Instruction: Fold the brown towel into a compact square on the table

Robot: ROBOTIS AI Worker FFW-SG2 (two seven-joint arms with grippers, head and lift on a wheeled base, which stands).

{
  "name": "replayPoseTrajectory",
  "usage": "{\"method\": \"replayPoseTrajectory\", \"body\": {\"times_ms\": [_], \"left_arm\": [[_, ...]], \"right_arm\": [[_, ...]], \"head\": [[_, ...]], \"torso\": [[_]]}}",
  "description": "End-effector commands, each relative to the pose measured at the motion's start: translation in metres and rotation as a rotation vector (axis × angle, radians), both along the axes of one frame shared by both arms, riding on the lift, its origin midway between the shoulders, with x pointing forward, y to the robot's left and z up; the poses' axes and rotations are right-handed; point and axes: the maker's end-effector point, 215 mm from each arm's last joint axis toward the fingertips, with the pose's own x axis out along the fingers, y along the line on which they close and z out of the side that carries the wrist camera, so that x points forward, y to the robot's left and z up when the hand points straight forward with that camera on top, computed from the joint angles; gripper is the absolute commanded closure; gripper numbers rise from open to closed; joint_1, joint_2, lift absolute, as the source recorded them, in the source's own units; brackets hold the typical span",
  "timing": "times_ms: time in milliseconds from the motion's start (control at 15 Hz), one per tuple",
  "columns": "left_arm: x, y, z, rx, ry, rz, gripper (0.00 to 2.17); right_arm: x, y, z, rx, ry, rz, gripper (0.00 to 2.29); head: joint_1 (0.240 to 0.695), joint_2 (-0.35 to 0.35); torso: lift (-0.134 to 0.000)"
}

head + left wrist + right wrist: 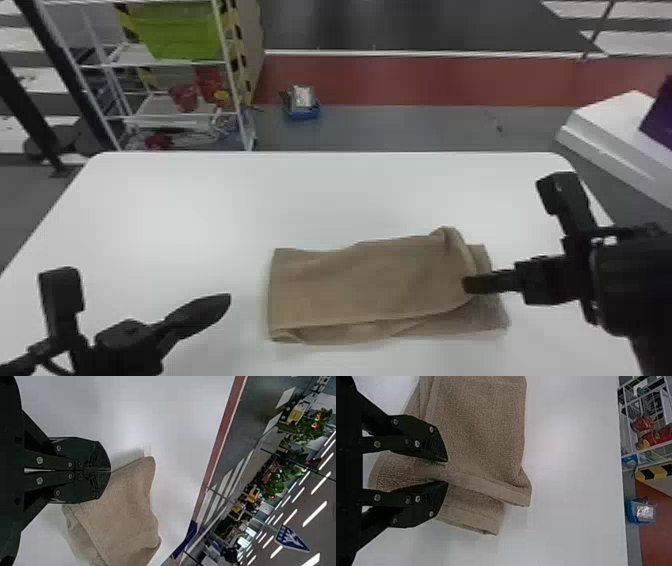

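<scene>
Right gripper: at brown towel's right end, fingers partway apart, hem between, no pinch visible. Left gripper: left of towel, fingertips together, empty. Towel: folded strip on table, right-end layers uneven. I'd catch all layers, lift low, fold toward towel's left end. Count: 2 grippers, 1 towel, 1 table.

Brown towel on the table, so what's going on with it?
A robot is folding the towel. Its right gripper is at the towel's right end, fingers parted around a ridge of cloth. Its left gripper, shut and empty, is off to the towel's left. It's a layered rectangle, not yet a neat square.
</scene>
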Motion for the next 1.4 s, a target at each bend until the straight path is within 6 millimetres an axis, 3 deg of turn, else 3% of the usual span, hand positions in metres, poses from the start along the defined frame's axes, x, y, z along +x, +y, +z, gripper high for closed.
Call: {"method": "replayPoseTrajectory", "body": {"times_ms": [0,400,733,867,1133,1333], "left_arm": [[0.000,0.001,0.000,-0.001,0.000,0.003,2.14],[0.000,0.001,0.000,0.000,0.001,0.002,2.14],[-0.002,0.003,-0.003,0.009,0.012,0.007,2.14],[-0.001,0.006,-0.004,0.010,0.014,0.012,2.14],[0.000,0.007,-0.007,0.010,0.019,0.015,2.14],[0.003,-0.002,-0.008,0.015,0.019,0.003,2.14]], "right_arm": [[0.001,0.001,-0.001,-0.002,0.003,0.002,0.80],[-0.002,0.008,-0.001,0.019,0.010,0.017,0.83],[-0.007,0.013,0.025,0.087,-0.040,0.037,1.15],[-0.015,-0.003,0.029,0.130,-0.037,0.011,1.15],[-0.037,-0.056,0.018,0.107,0.000,-0.049,1.15],[-0.044,-0.072,0.000,0.089,0.049,-0.081,1.15]], "head": [[0.695,0.014],[0.695,0.020],[0.695,0.039],[0.695,0.043],[0.695,0.001],[0.695,-0.047]], "torso": [[-0.124],[-0.124],[-0.124],[-0.124],[-0.124],[-0.124]]}}
